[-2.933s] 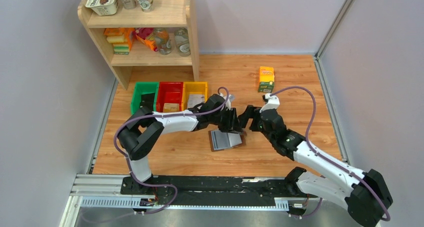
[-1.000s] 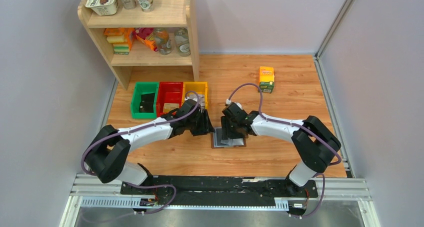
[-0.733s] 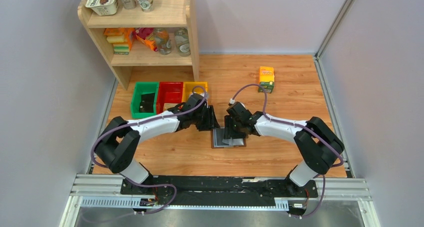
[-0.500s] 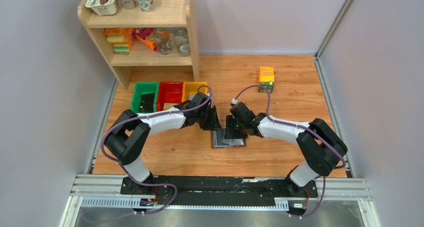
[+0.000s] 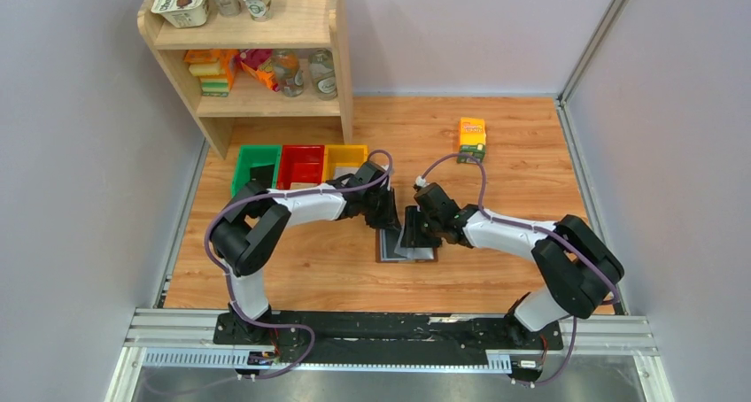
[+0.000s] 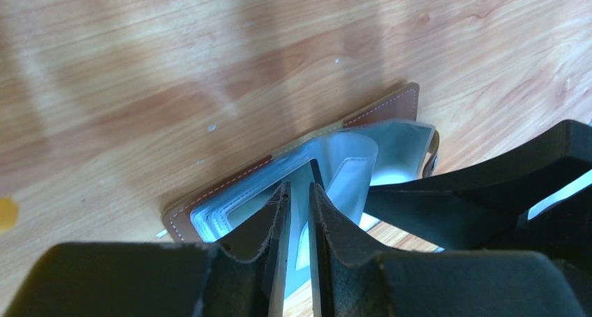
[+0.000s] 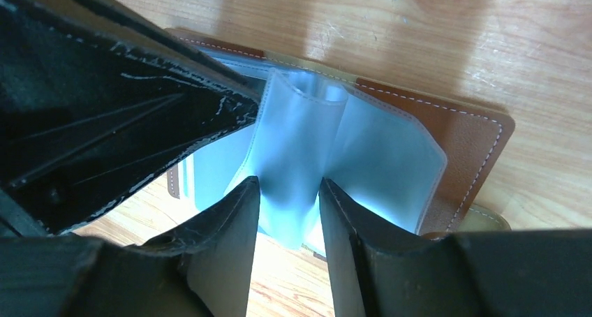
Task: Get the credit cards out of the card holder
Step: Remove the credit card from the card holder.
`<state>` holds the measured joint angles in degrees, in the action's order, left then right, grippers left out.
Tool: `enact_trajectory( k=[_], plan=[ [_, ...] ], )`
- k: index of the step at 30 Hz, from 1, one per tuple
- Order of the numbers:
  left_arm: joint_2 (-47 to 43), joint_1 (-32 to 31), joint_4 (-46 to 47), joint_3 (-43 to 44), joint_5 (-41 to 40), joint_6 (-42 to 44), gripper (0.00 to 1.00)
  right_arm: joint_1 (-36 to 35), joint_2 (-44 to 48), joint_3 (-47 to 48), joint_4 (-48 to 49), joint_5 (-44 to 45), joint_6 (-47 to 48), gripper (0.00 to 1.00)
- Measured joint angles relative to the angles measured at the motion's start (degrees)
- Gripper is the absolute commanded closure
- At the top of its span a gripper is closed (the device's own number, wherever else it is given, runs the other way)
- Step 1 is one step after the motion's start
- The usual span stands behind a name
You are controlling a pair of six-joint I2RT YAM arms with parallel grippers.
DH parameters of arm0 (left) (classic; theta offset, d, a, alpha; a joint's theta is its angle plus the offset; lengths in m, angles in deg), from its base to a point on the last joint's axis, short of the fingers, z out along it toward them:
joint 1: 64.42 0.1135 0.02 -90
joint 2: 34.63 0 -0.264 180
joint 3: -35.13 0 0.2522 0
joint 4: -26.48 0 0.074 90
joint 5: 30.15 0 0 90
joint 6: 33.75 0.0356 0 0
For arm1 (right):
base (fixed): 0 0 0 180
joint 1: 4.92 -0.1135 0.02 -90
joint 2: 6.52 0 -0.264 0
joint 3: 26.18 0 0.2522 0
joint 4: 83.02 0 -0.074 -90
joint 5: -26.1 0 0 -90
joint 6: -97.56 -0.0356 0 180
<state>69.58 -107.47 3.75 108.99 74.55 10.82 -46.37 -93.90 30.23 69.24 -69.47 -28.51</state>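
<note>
Leather card holder [image 5: 406, 247] lies open on the bench [image 5: 531, 172], its soft, slippery sleeves [image 7: 300, 142] flopping. Right jaws, half-open, pinch a sleeve bunch. Left jaws stand at a slit around one page edge, grip uncertain. Thin, stiff credit cards probably need an edge pinch.

My top view is bright and even, lit from overhead, sharp throughout, with soft arm shadows on the table [image 5: 531, 154]. In my left wrist view the left fingers [image 6: 255, 237] at 6 o'clock are dark and blurred; broad soft shadows band the table at 12. In my right wrist view the right fingers [image 7: 223, 254] blur too, and the table at 6 o'clock glares white
</note>
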Motion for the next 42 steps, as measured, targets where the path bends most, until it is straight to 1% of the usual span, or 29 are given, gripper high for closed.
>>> enact_trajectory(
  k=[6, 11, 13, 17, 19, 22, 26, 28, 29, 31, 33, 35, 39, 42],
  plan=[
    [1.95, -0.5, -0.09, 2.34, 0.57, 1.77, 0.76, 0.02, 1.42, -1.27, 0.17, -0.09, 0.42, 0.55],
    [2.1, -1.03, -0.02, 2.45, 1.95, 3.19, 0.76, 0.02, 5.4, -4.22, 1.07, -0.02, 0.98, 0.44],
    [2.1, -1.25, 0.15, 2.45, 2.6, 3.54, 0.76, 0.02, 8.04, -5.4, 1.2, 0.17, 1.36, 0.39],
    [2.1, -1.73, 1.42, 2.45, 4.28, 3.61, 0.76, 0.02, 15.76, -7.78, 2.16, 1.68, 1.92, 0.26],
    [2.1, -2.1, 2.03, 2.45, 5.07, 3.61, 0.76, 0.02, 19.54, -8.66, 2.91, 2.99, 2.1, 0.23],
    [2.1, -2.93, 2.54, 2.49, 5.92, 3.58, 0.76, 0.02, 25.24, -9.92, 3.41, 5.99, 2.32, 0.21],
    [2.12, -4.24, 2.36, 3.34, 6.1, 3.5, 0.76, 0.02, 32.44, -10.97, 3.15, 9.7, 2.54, 0.23],
    [2.8, -4.96, 2.23, 5.29, 6.27, 3.39, 0.76, 0.02, 35.54, -11.02, 2.99, 10.95, 2.73, 0.28],
    [3.45, -5.31, 2.29, 6.47, 6.32, 3.39, 0.76, 0.04, 36.54, -11.04, 2.97, 11.3, 2.89, 0.33],
    [4.9, -5.9, 2.43, 8.57, 6.45, 3.37, 0.76, 0.11, 37.92, -11.04, 2.93, 11.5, 3.1, 0.39],
    [6.62, -6.51, 2.6, 10.1, 6.43, 3.3, 0.76, 0.13, 37.86, -11.23, 3.02, 10.95, 3.1, 0.46],
    [8.35, -6.88, 2.51, 10.86, 6.43, 3.19, 0.76, 0.15, 37.2, -11.89, 3.17, 9.94, 3.04, 0.49],
    [10.8, -7.08, 1.46, 10.99, 5.75, 2.99, 0.76, 0.52, 33.9, -13.42, 3.91, 6.6, 2.45, 0.53],
    [10.88, -6.4, 1.25, 11.58, 5.38, 2.86, 0.76, 1.6, 30.67, -14.23, 5.01, 3.08, 1.73, 0.55]
  ],
)
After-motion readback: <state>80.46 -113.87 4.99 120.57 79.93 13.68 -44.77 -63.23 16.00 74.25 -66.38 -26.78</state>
